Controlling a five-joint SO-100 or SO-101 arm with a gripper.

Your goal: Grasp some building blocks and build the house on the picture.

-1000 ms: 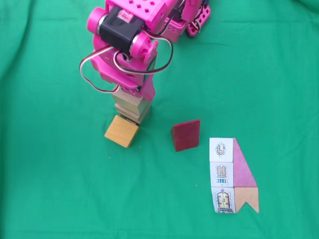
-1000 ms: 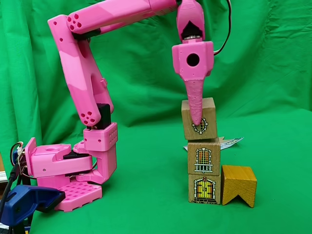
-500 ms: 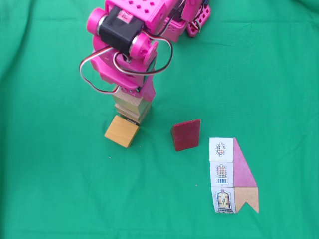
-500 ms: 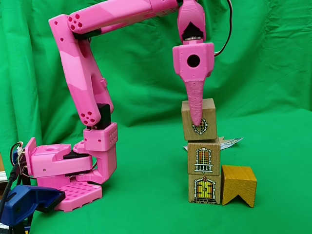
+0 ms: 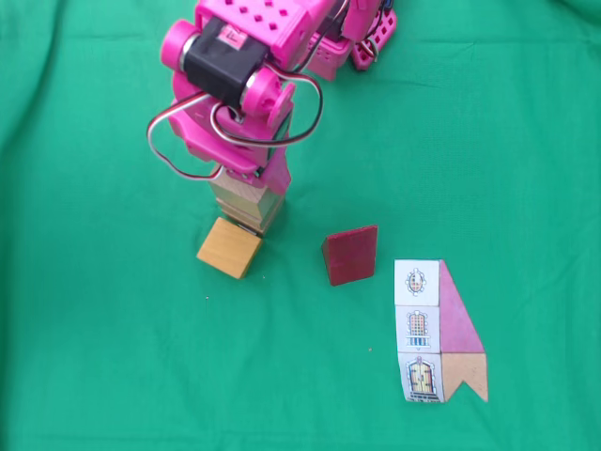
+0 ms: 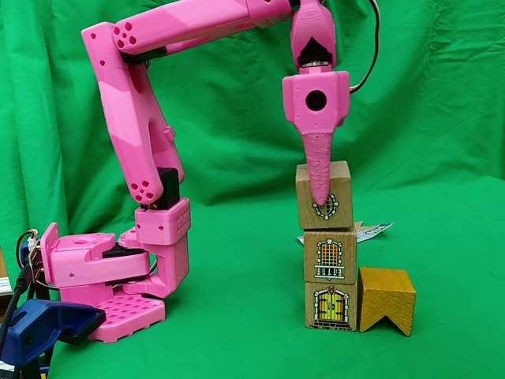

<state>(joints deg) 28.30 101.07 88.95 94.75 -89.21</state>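
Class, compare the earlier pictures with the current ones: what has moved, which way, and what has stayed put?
The claw, gripping the top cube, has lowered it slightly and nudged it rightward in the side-on fixed view, leaving no gap above the middle cube. It remains gripped. Unchanged: the bottom cube, the yellow notched block, the red wedge and the picture card.

One view overhead, other frontal, low; both share stack point(image 6: 329, 260).
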